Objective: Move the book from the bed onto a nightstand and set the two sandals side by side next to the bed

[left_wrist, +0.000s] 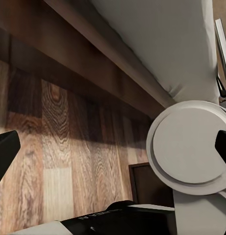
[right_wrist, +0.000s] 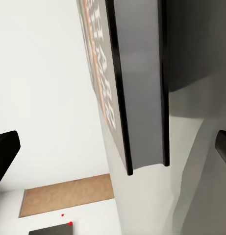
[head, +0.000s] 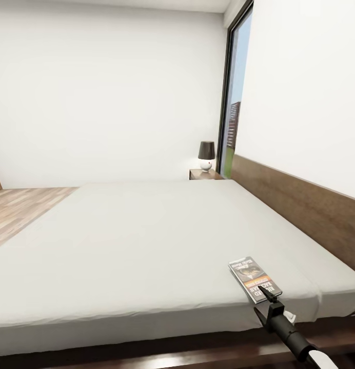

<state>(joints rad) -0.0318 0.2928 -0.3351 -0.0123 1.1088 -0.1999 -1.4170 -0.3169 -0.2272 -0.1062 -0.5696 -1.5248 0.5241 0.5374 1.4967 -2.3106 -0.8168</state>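
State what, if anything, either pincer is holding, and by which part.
Nothing is held. The right pincer is open at the near edge of the book, which lies flat on the bed; the left pincer is open over the floor.

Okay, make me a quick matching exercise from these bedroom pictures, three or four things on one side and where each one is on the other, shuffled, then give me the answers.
Things:
1. book
2. lamp
3. right gripper
4. nightstand

Places:
A. at the far side of the bed, by the window
B. on the mattress near its front right corner
C. standing on the nightstand
D. at the book's near edge

Pairs: 1-B, 2-C, 3-D, 4-A
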